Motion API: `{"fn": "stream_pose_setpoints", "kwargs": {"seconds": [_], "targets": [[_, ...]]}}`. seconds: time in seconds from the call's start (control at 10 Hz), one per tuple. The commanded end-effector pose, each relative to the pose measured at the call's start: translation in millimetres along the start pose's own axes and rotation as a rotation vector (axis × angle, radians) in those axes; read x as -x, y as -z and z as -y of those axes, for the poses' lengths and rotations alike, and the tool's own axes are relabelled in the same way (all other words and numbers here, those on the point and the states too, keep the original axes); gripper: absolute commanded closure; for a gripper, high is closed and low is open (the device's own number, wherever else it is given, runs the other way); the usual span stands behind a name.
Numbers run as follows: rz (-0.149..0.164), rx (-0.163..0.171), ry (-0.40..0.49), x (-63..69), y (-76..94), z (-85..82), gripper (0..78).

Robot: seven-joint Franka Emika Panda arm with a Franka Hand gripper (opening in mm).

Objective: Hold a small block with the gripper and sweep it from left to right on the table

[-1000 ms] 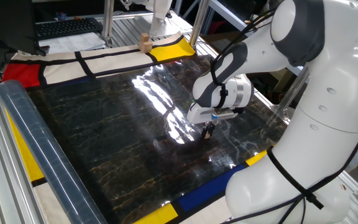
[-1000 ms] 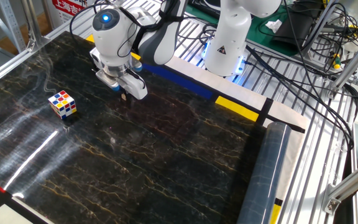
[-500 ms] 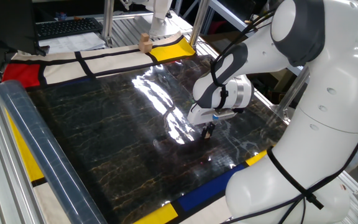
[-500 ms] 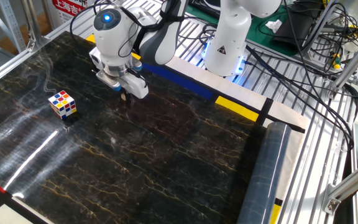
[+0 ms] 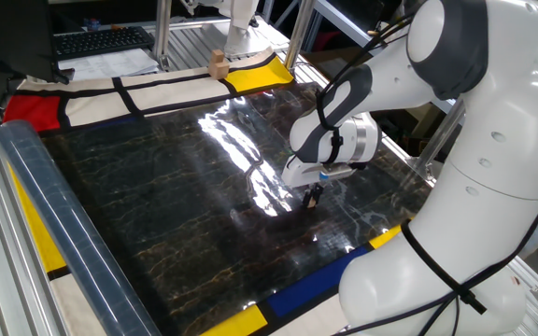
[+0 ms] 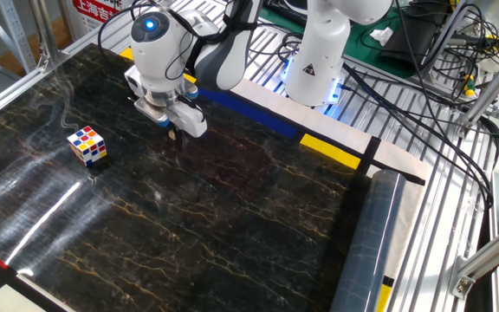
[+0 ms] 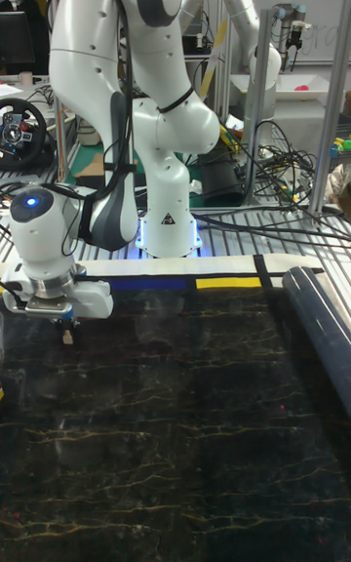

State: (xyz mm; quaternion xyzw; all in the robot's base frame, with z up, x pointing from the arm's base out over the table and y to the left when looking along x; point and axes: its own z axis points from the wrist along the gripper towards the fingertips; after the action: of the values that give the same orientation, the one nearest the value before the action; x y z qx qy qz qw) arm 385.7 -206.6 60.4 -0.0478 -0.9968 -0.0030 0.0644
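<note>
Low over the glossy black marble-patterned desk point(image 5: 157, 196), the white robot arm point(image 5: 437, 56) points its small dark hand point(image 5: 313, 195) straight down, the fingertips at or just above the surface; contact cannot be confirmed. In the tall fixed view the hand point(image 7: 66, 333) sits at the left of the frame, and a speck of tan between the closed-together fingers appears to be the small block point(image 7: 66, 335), pinched at the tips. The block is too small to make out clearly in the two side views, where the hand point(image 6: 172, 133) shows only as a dark claw under a white wrist.

A multicoloured puzzle cube point(image 6: 87, 145) rests on the desk toward the left of the other fixed view, well apart from the hand. A larger tan wooden block point(image 5: 218, 63) stands upright on the white border panel at the top centre of one fixed view. A clear plastic roll point(image 5: 73, 243) lies along the desk's edge at lower left in that view. Yellow, blue, red and white panels frame the dark surface.
</note>
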Motion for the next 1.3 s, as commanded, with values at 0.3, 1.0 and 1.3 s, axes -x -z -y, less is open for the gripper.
{"fn": "stream_pose_setpoints", "kwargs": {"seconds": [0.3,1.0,1.3], "targets": [[-0.011,0.003,-0.010,-2.2,-2.3,-15.0,76.4],[-0.016,0.008,-0.045,-7.3,-0.1,-50.5,76.4],[-0.016,0.011,-0.049,-8.1,-0.1,-54.3,76.4]]}}
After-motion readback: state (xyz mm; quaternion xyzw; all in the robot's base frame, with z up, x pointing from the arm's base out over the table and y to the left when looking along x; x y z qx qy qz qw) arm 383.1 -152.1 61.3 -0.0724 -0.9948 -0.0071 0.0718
